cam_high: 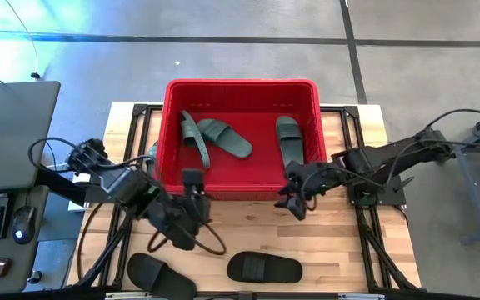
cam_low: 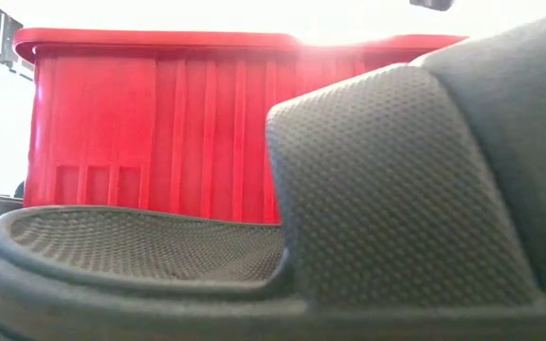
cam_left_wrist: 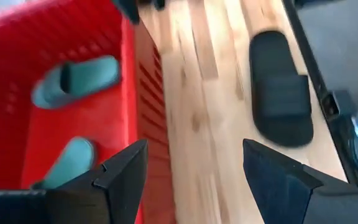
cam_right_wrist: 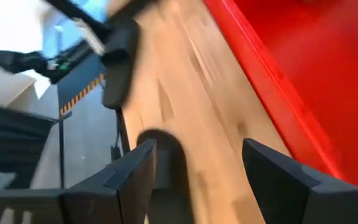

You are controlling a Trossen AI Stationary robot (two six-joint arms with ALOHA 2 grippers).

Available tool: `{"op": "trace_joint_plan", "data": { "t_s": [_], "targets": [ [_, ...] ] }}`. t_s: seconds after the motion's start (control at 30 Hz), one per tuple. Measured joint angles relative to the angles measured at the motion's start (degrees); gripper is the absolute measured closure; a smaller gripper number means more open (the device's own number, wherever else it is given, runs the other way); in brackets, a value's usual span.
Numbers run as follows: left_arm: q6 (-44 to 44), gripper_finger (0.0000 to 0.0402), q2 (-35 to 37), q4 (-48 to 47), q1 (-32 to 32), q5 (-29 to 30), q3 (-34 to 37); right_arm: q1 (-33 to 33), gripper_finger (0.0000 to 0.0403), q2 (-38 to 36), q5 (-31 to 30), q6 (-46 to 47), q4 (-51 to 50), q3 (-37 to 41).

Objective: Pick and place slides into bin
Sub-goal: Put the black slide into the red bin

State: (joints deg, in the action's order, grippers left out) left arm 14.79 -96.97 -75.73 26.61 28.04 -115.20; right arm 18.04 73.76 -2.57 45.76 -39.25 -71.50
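The red bin (cam_high: 240,137) stands at the table's far middle. Dull green slides lie on its floor, one (cam_high: 227,138) left of centre, one (cam_high: 288,136) to the right, and a third (cam_high: 191,133) on its edge. Two black slides (cam_high: 161,276) (cam_high: 263,268) lie flat on the wood by the near edge; one fills the low view (cam_low: 368,208). My left gripper (cam_high: 197,200) hangs open above the table just outside the bin's near wall, its fingers (cam_left_wrist: 123,177) empty. My right gripper (cam_high: 295,200) hangs open near the bin's near right corner, also empty (cam_right_wrist: 194,180).
A black frame (cam_high: 132,167) edges the wooden tabletop (cam_high: 323,242). Bare wood lies between the bin's near wall and the two black slides. A desk with a keyboard and a mouse (cam_high: 23,223) stands off the table's left side.
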Motion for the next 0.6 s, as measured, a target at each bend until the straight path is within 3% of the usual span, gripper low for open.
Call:
{"op": "trace_joint_plan", "data": {
  "t_s": [0.13, 0.23, 0.4, 0.6],
  "targets": [
    [4.1, 0.0156, -2.7, -1.1, -0.2, -4.6, 0.3, 2.2, 0.0174, 1.8, 2.7, 16.0, -7.9, 0.0],
    [9.9, 0.0156, -3.8, -2.7, 1.0, -8.7, 0.2, 6.0, 0.0174, 3.5, 0.6, 24.9, -14.1, 0.0],
    [12.9, 0.0156, -6.7, -3.8, 3.0, -16.5, 0.2, 11.5, 0.0174, 7.3, -1.3, 32.4, -20.6, 0.0],
    [19.3, 0.0156, -9.8, -5.3, 6.8, -18.7, 0.2, 16.4, 0.0174, 12.6, -0.1, 39.2, -19.7, 0.0]
  ]
}}
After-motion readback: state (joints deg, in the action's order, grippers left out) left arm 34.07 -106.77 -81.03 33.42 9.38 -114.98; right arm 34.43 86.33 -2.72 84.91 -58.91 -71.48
